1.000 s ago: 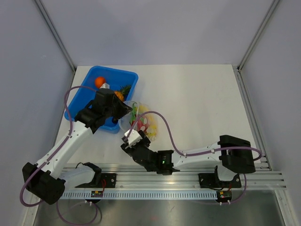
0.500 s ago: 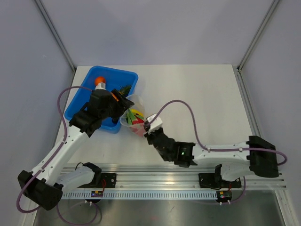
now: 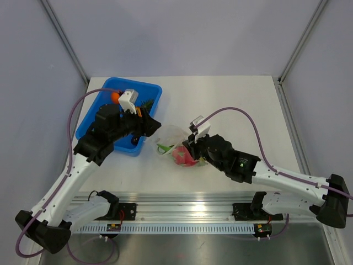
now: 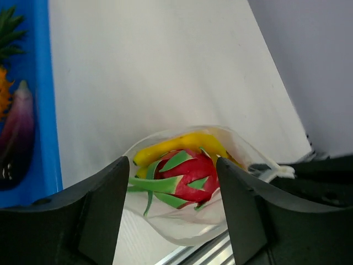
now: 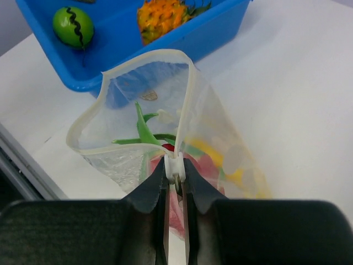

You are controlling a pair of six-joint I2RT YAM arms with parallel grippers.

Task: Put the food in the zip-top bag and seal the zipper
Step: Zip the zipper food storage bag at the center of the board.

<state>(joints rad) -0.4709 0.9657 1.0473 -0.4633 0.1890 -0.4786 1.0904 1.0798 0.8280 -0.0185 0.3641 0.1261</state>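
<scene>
The blue bin (image 3: 144, 89) holds an orange spiky piece (image 5: 165, 14), a green piece (image 5: 73, 26) and a purple piece (image 4: 16, 138), so the filling looks unfinished. Just beside it the zip-top bag (image 3: 171, 134), its mouth gaping, contains a pink-red fruit (image 4: 185, 176) and a yellow piece (image 4: 182, 144). The right gripper (image 5: 175, 178) is clamped on the zipper (image 5: 190, 99) at the mouth's corner, probably to hold it open, while the left gripper (image 3: 150, 126) hangs nearby, fingers apart and empty.

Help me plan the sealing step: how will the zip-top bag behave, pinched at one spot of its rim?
Likely floppy: the zip-top bag is thin, crinkled film, its mouth sagging open beside the right gripper, which pinches the zipper. Probably bottom-heavy, since the food bunches at one end. The film may slip if tugged hard.
</scene>
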